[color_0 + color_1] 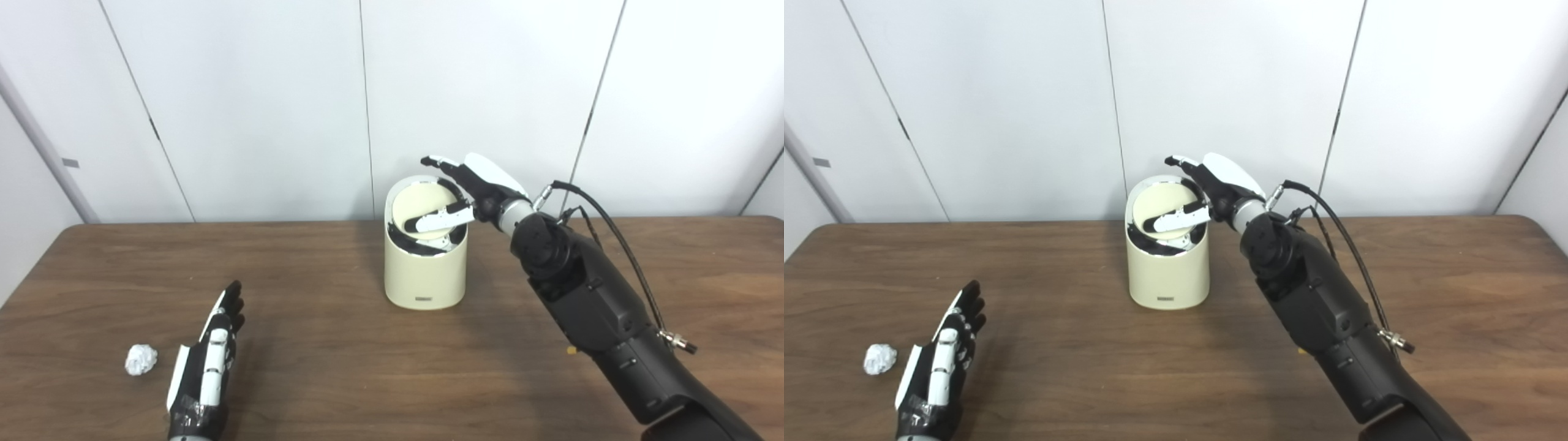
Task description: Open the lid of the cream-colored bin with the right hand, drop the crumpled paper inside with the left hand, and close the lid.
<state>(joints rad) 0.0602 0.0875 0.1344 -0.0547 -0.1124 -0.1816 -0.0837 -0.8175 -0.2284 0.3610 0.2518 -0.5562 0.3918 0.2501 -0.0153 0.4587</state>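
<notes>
Cream bin (425, 269) stood mid-worktop (343, 367), near the back edge — lid (422, 205) tilted up. Right hand (468, 187) sat at the bin's rim, thumb across the lid's face, fingers spread above it, not clasped. Left hand (208, 361) hovered above the worktop, fingers apart, holding nothing — paper (141, 359) just beside it, untouched.

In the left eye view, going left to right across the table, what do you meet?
Crumpled paper → left hand, open, raised above the table → cream-colored bin → right hand at the bin's top, overlapping its right rim, arm trailing off to the right.
</notes>
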